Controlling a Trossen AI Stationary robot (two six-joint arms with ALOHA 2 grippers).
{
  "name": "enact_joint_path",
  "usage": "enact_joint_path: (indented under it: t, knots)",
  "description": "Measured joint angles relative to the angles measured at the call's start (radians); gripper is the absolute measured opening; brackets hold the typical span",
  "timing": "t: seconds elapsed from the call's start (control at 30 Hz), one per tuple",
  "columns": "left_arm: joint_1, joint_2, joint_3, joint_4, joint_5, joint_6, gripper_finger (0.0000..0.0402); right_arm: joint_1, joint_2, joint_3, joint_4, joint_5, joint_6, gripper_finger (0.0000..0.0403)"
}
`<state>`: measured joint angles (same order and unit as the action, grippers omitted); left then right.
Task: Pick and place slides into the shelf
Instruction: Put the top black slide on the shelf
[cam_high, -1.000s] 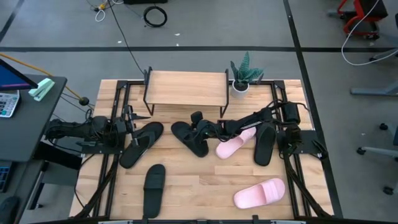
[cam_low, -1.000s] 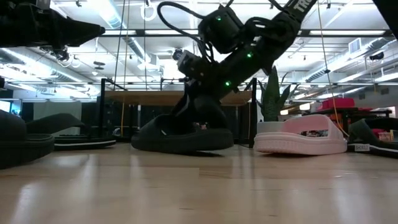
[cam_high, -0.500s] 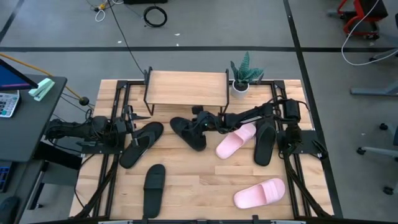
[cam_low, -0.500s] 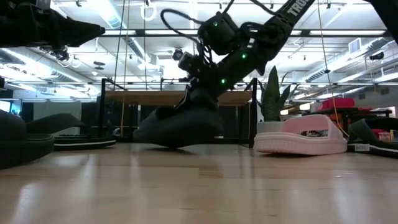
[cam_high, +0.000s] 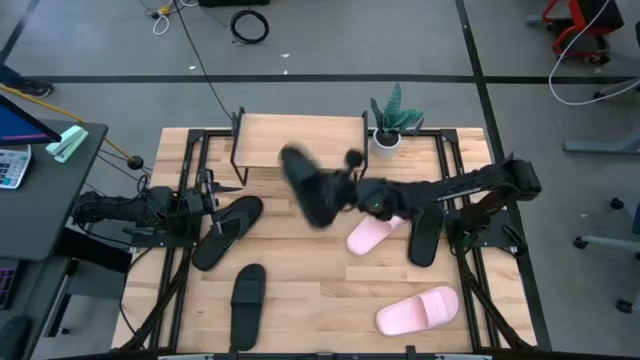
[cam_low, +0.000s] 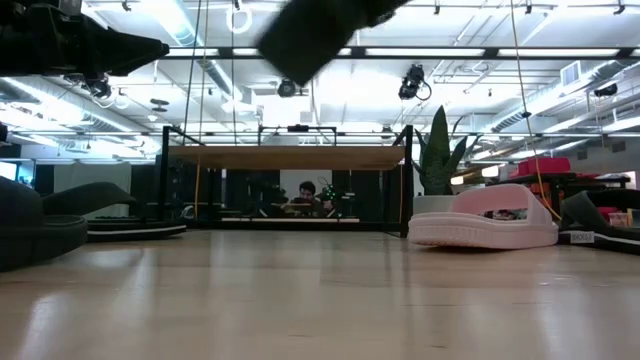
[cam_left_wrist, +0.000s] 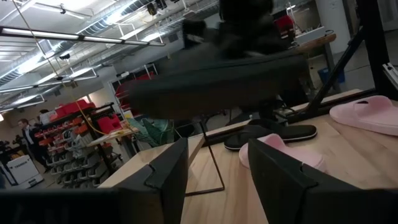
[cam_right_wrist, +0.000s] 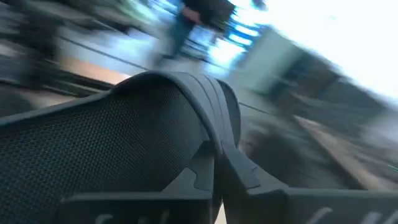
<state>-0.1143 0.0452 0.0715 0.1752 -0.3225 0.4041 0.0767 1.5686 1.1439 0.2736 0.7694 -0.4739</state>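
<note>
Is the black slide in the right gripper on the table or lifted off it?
Lifted. The right gripper is shut on the black slide; in the low view the slide hangs near the ceiling lights, well above the tabletop.

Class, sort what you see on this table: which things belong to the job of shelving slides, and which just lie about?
Job: held black slide; right gripper; two pale pink slides; other black slides; wood-topped shelf.
Lying about: potted plant; floor cable.
</note>
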Motion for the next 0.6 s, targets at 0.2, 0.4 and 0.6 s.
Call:
enact_joint_path:
  t: [0.2,0.4,0.6]
  knots:
    - [0.000,0.000,0.000,0.012,0.000,0.008,0.0172,-0.142,-0.028,0.000,-0.101,0.152,-0.060,0.0010]
    - [0.000,0.000,0.000,0.036,0.000,0.008,0.0174,-0.290,0.029,-0.001,-0.240,0.144,-0.055,0.0012]
    - [0.000,0.000,0.000,0.036,0.000,0.009,0.0174,-0.366,0.049,-0.001,-0.306,0.141,-0.033,0.0010]
